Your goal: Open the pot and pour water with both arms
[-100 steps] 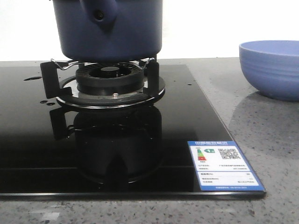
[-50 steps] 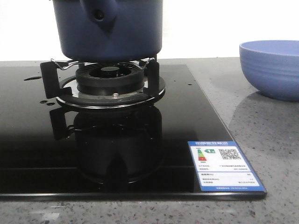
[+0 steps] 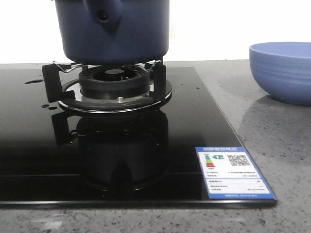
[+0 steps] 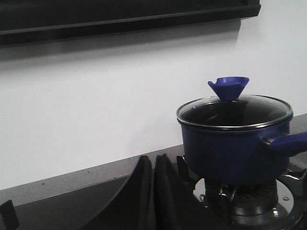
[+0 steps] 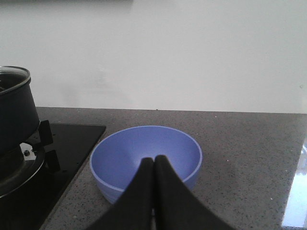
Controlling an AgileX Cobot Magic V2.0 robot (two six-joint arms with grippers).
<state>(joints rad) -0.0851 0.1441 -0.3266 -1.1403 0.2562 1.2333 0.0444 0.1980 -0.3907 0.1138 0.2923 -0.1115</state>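
The dark navy pot (image 3: pixel 112 30) stands on the gas burner (image 3: pixel 114 82), its stubby handle socket (image 3: pixel 103 14) facing the camera. In the left wrist view the pot (image 4: pixel 230 143) carries a glass lid (image 4: pixel 234 111) with a blue knob (image 4: pixel 229 87), and its handle (image 4: pixel 288 141) points sideways. My left gripper (image 4: pixel 153 158) is shut and empty, short of the pot. My right gripper (image 5: pixel 154 159) is shut and empty, held before the periwinkle bowl (image 5: pixel 145 160). The pot's edge (image 5: pixel 14 110) also shows there. Neither gripper shows in the front view.
The black glass hob (image 3: pixel 97 160) bears a blue energy label (image 3: pixel 234 172) at its front right corner. The periwinkle bowl (image 3: pixel 282 70) sits on the grey speckled counter (image 3: pixel 272 126) right of the hob. A white wall stands behind.
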